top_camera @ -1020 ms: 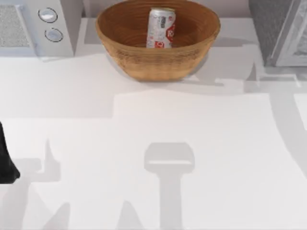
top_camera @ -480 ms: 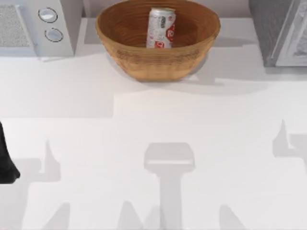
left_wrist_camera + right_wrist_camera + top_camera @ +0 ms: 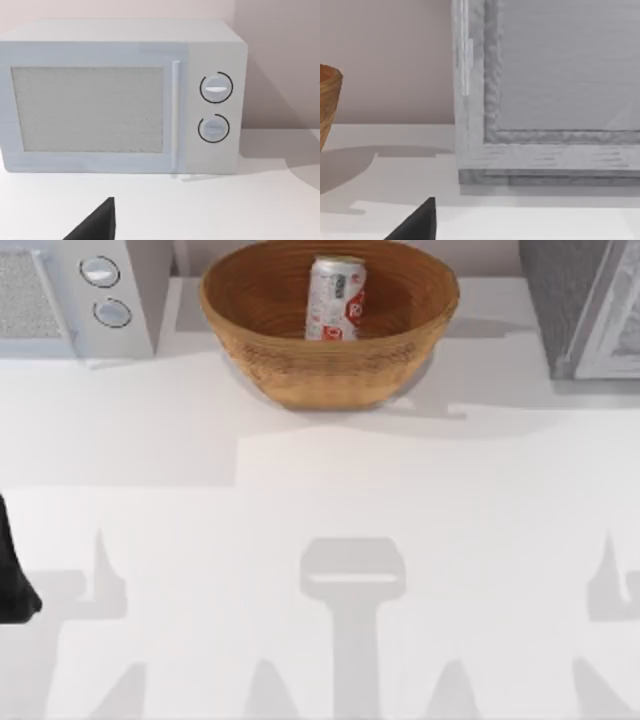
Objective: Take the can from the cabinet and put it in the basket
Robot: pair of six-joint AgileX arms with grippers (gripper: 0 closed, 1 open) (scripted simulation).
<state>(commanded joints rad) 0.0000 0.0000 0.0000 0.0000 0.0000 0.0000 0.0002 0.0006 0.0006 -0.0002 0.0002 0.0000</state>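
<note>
Gripper state: cannot tell for either arm. Left arm parked at table's left edge. Right arm's shadow has retreated toward the near right corner. Small silver-white can w/ red logo stands upright inside wide tan woven basket; grey cabinet shut. Task looks complete.

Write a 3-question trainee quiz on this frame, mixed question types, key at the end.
1. True or false: the can stands upright inside the basket.
2. Which object sits at the table's far left in the top view? A) the cabinet B) the appliance with two round knobs C) the basket
3. Fill in: the cabinet is at the top view's far ____ corner.

Key: 1 true. 2 B, the appliance with two round knobs. 3 right.
</note>
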